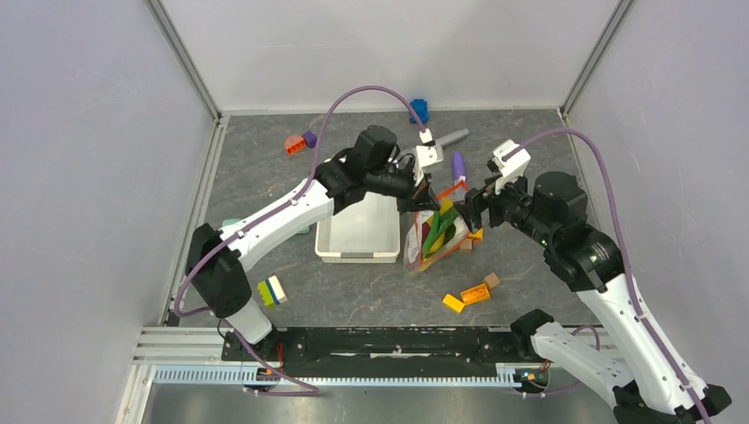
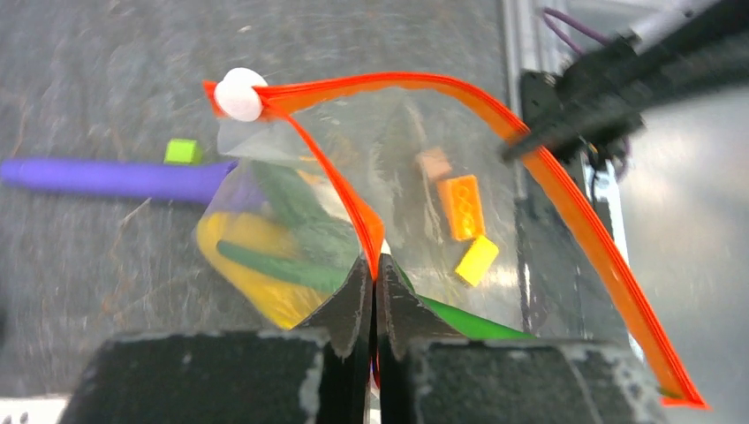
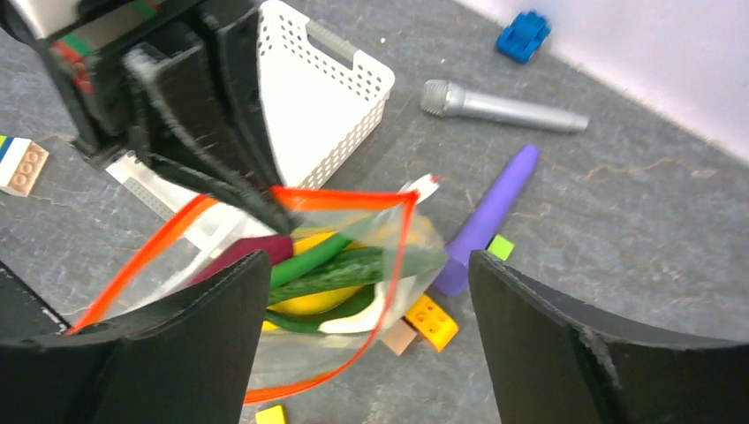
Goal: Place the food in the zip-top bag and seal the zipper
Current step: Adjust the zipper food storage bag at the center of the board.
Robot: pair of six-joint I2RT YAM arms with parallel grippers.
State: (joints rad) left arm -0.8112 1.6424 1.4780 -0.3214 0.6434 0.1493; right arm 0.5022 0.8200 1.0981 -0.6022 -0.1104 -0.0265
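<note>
The clear zip-top bag (image 1: 435,237) hangs lifted above the table, its mouth gaping. My left gripper (image 2: 375,265) is shut on the orange-red zipper (image 2: 565,203) along one lip. A white slider (image 2: 240,94) sits at the strip's end. Inside lies the food: a green cucumber (image 3: 353,269), a yellow piece (image 3: 309,302), a purple-red sweet potato (image 3: 243,252) and a whitish piece (image 3: 371,316). My right gripper (image 3: 369,261) is open just off the bag's mouth, its fingers (image 3: 212,336) wide apart and touching nothing. In the top view it (image 1: 472,210) faces the left gripper (image 1: 424,205).
A white slotted basket (image 1: 358,231) stands left of the bag. A purple cylinder (image 3: 490,221), a silver microphone (image 3: 499,108) and a blue toy (image 3: 523,35) lie behind. Orange and yellow blocks (image 1: 468,296) lie in front, more blocks (image 1: 272,291) at front left.
</note>
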